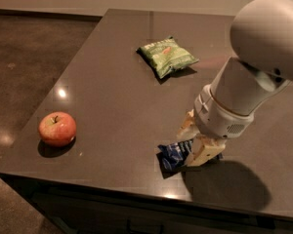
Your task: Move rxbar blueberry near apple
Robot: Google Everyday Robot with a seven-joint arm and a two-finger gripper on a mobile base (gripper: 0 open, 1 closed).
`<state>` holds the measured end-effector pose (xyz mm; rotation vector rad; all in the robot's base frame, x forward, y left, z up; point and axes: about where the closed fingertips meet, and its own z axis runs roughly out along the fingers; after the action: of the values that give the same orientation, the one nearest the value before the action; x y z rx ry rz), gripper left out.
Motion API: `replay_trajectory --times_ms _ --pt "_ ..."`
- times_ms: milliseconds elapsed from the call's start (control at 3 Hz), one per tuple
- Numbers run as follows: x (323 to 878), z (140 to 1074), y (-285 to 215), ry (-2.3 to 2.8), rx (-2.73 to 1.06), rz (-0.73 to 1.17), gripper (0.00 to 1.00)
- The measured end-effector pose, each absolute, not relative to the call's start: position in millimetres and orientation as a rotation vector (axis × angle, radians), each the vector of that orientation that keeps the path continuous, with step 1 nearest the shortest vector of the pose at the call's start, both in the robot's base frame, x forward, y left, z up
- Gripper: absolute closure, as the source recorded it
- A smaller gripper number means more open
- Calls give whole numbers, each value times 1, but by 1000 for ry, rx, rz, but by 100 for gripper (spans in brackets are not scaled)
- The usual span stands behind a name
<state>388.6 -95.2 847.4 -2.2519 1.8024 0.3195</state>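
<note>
The rxbar blueberry [173, 155], a dark blue crinkly wrapper with white lettering, lies near the front edge of the dark table [112, 96]. My gripper [195, 143] reaches down over its right end. The tan fingers [207, 152] stand on either side of the bar and are closed on it. The bar is at table level or just above it, with a small shadow under its left end. The red apple [57, 128] with a yellowish patch sits at the table's front left, well apart from the bar and to its left.
A green chip bag [167, 56] lies at the back middle of the table. The white arm [256, 67] hangs over the right side of the table. The table's front edge runs just below the bar, and bare floor [29, 57] lies to the left.
</note>
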Motion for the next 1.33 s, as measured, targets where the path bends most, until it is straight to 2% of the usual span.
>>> replay_trajectory --times_ms 1000,1333 --pt "362 863 -15 1749 -2269 396 100" --pt "385 849 18 1823 -2221 394 100"
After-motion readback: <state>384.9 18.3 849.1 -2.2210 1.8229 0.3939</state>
